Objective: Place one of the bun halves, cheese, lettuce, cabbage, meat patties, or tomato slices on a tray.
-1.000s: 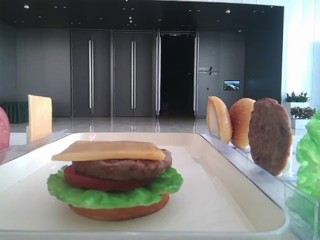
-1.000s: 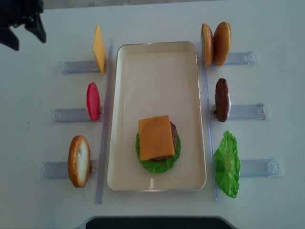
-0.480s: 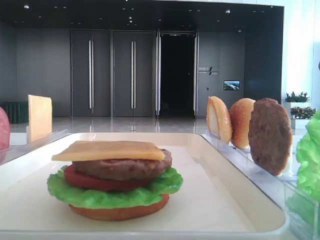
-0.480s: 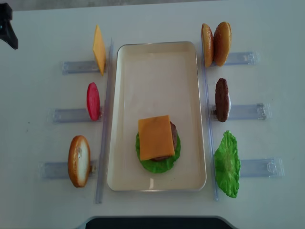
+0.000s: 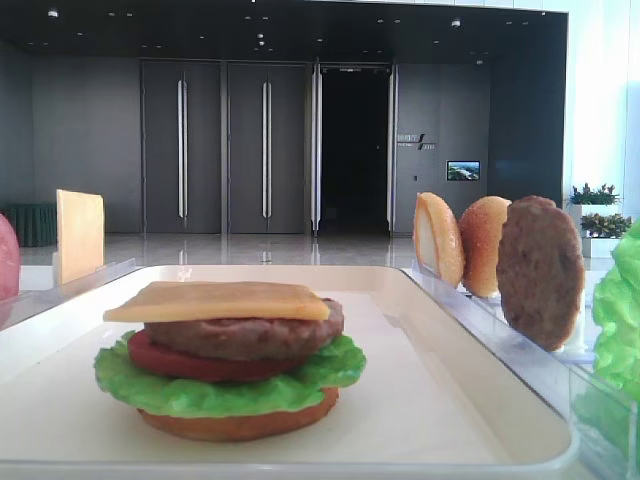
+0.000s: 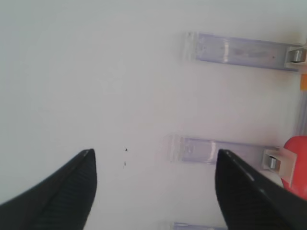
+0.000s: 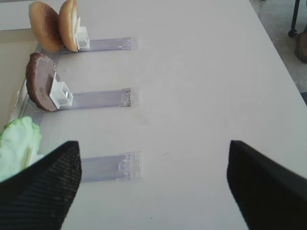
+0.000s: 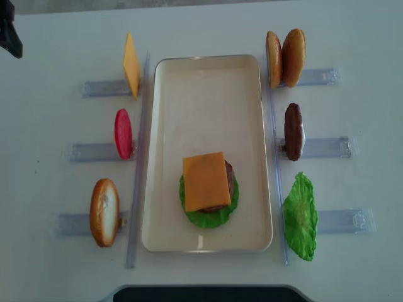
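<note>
Cheese (image 8: 204, 180) tops the stack on the tray (image 8: 208, 82); both sets of jaws are wide and empty over the counter (image 8: 352, 38). Honestly, a bun half (image 8: 104, 212) could knock that cheese off-center if dropped crooked.

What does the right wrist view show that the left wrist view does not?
Only the right wrist view shows two bun halves, a meat patty and lettuce, each at a clear rack.
Only the left wrist view shows the red tomato slice.
Both show the white table and wide-open dark gripper fingers at the bottom.
</note>
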You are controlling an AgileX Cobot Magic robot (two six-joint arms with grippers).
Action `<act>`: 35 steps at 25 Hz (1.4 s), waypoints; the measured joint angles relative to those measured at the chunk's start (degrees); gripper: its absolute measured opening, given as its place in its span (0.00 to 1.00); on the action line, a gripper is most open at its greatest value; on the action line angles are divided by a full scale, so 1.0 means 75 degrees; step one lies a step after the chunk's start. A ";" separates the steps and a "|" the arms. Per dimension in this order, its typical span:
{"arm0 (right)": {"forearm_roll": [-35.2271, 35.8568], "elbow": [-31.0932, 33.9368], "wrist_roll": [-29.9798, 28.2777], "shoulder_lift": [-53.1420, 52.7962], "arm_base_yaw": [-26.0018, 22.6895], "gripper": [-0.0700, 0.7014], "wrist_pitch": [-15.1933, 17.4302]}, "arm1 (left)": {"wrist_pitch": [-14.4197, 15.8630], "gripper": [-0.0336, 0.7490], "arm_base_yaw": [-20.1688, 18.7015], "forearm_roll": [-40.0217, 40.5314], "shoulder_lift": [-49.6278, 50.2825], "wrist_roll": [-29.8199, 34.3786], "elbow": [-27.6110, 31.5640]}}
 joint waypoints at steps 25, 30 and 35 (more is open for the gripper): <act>0.0000 0.0000 0.0009 0.0000 0.0000 0.85 0.0000 | 0.0182 0.78 -0.1204 -0.0516 -0.4980 0.0447 0.0400; 0.0000 0.0000 0.0015 0.0000 0.0000 0.85 0.0000 | 0.0236 0.78 -0.1204 -0.0581 -0.6441 0.0591 0.1646; 0.0000 0.0000 0.0015 0.0000 0.0000 0.85 0.0000 | 0.0236 0.78 -0.1204 -0.0613 -0.7829 0.0825 0.2954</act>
